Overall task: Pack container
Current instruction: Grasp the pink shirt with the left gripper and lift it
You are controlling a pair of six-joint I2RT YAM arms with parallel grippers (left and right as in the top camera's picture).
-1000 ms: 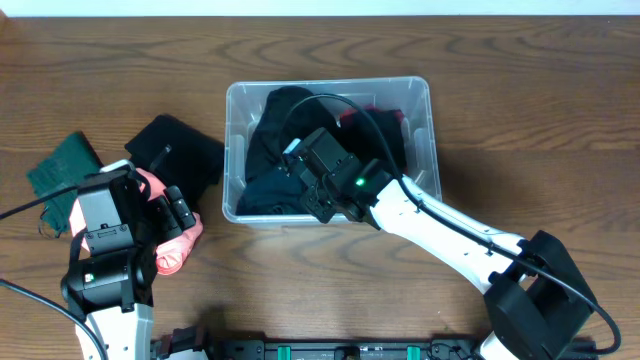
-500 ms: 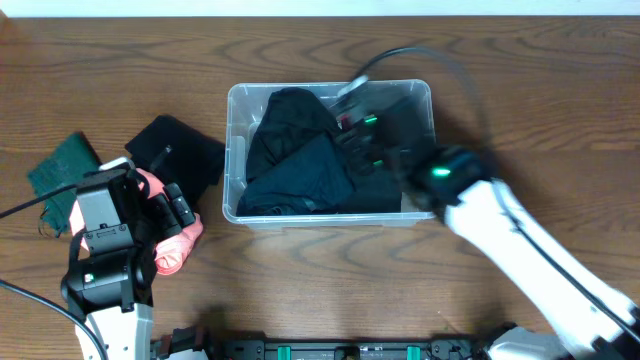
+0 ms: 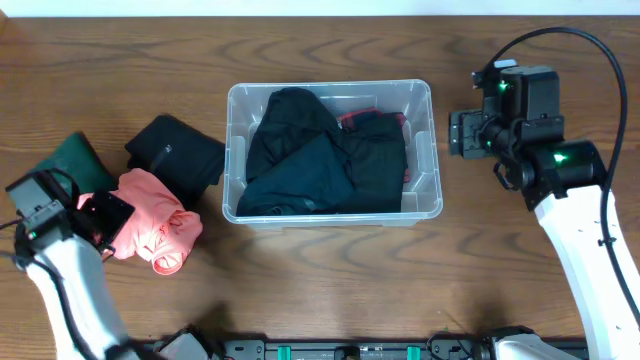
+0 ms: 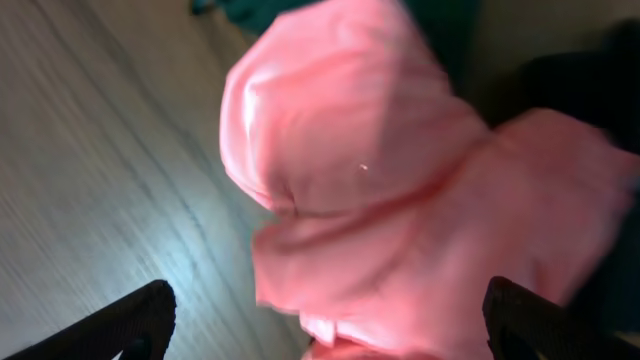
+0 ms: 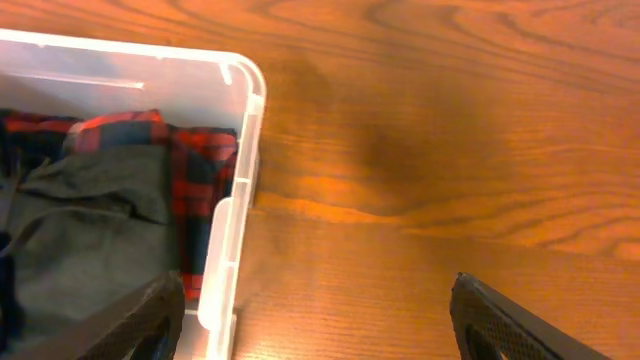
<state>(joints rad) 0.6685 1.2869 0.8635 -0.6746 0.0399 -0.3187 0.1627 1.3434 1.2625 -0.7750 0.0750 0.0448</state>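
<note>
A wooden table (image 3: pixel 520 40) filled the overhead view, with the container (image 3: pixel 231 150), a clear plastic bin with rounded corners, standing at its centre between the two arms. The bin was heaped with dark clothes (image 3: pixel 300 150), and a red-and-black plaid cloth (image 3: pixel 372 118) was tucked along its far right side. From the right wrist camera, the bin's corner (image 5: pixel 245 130) showed at the left, with the plaid cloth (image 5: pixel 200 170) pressed against the inside of the wall beside a grey-green garment (image 5: pixel 90 200).

Left of the bin, a folded black garment (image 3: pixel 175 150) lay on the wood just beside the bin's wall. A crumpled pink garment (image 3: pixel 150 225) lay in front of it, touching its near edge. A dark green cloth (image 3: pixel 65 160) lay furthest left, partly behind the pink one.

The right gripper (image 3: pixel 462 133) hung over bare wood just right of the bin, apart from its rim; in the wrist view it (image 5: pixel 320 325) had its fingers spread wide with nothing between them. The left gripper (image 3: pixel 105 220) sat at the pink garment's left edge. Its own camera showed it (image 4: pixel 330 325) with fingers wide apart above the pink cloth (image 4: pixel 380 170) and not closed on it; whether they touched the fabric could not be told
</note>
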